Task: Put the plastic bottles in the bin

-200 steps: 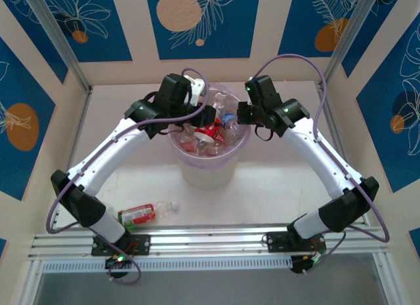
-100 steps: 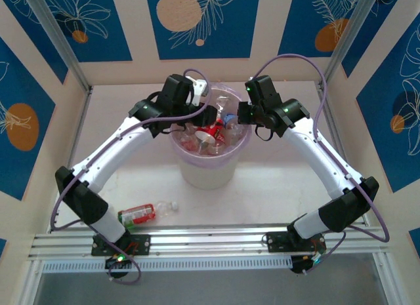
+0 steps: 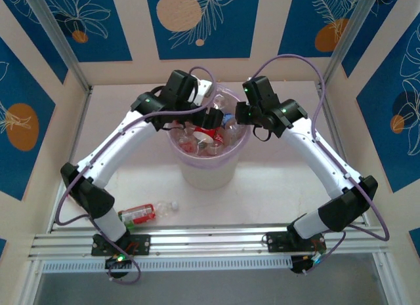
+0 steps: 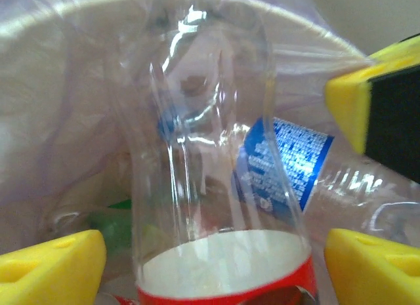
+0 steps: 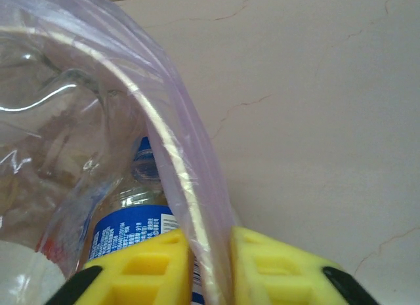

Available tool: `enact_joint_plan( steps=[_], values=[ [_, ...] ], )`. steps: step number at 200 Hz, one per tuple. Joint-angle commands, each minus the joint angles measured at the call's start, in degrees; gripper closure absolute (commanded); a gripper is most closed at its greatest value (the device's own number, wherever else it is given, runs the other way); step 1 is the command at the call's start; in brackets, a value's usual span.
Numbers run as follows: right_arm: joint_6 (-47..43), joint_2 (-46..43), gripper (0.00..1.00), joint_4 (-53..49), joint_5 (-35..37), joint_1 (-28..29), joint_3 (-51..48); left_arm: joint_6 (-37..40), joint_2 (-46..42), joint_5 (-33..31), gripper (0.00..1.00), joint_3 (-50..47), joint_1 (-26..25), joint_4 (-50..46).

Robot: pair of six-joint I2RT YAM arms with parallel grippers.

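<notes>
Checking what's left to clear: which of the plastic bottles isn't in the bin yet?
The red-labelled bottle lying on the table near the left arm's base; the others sit inside the bin.

I'm working in a robotics lab test cell: a white table [image 3: 262,187] walled by blue leaf-printed panels [image 3: 230,23], with a silver aluminium mounting rail [image 3: 210,238] along the near edge.

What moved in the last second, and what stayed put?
The left gripper moved a little farther over the bin, open around a clear bottle. The right gripper stayed clamped on the bin's rim, and the red-labelled bottle lying on the table did not move.
</notes>
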Motion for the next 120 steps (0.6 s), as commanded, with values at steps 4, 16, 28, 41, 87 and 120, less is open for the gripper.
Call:
enact_joint_plan(
  steps=[4,16,28,41,87,120],
  values=[
    [0.4,0.0,0.69,0.9,0.2,0.7,2.1,2.5,-3.9,-3.4,0.1,4.5,0.8,-3.3],
    [0.0,0.0,0.61,0.9,-0.1,0.6,2.6,2.4,-5.9,-5.5,0.07,4.5,1.2,-4.0],
    [-0.6,-0.1,0.5,1.1,-0.7,0.7,2.9,1.3,-7.6,-7.9,0.05,4.5,2.1,-6.4],
    [-0.8,-0.1,0.36,1.5,-1.1,0.7,3.2,-1.2,-9.8,-10.2,0.03,3.2,3.8,-9.4],
    [-2.2,0.1,0.17,2.7,-2.6,0.5,4.3,-13.6,-22.0,-10.3,0.0,-16.9,16.5,-12.6],
    [-3.2,-1.0,0.14,2.2,-2.9,0.0,4.7,-16.6,-26.4,-12.2,0.0,-27.7,19.2,-20.5]
  ],
)
